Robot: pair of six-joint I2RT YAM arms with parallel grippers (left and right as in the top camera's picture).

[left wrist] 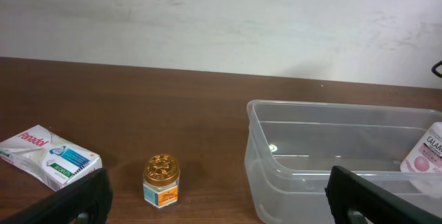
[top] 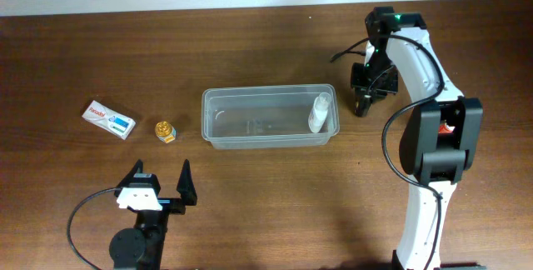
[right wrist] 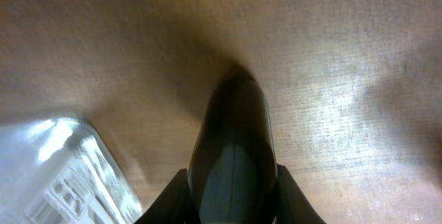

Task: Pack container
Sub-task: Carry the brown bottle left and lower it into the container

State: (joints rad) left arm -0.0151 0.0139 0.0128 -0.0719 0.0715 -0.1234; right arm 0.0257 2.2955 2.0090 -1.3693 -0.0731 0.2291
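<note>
Left gripper (top: 162,170): my fingers wide apart, empty. Gold-capped jar (top: 166,129) near, at its 12 o'clock. White and blue box (top: 109,118) further, at 10 o'clock. Container (top: 241,116) at 2 o'clock, long axis 9-to-3, with a bottle (top: 319,112) in its 3 o'clock end. Right gripper (top: 364,102) just past that end, fingers closed on a small dark object. Judgement: left arm is nearer both loose items.

Robot lab: wooden table (top: 266,212), bare wall (left wrist: 207,16)

The container (top: 266,142) is clear, glossy plastic; the table (top: 275,207) is matt, grained wood.
</note>
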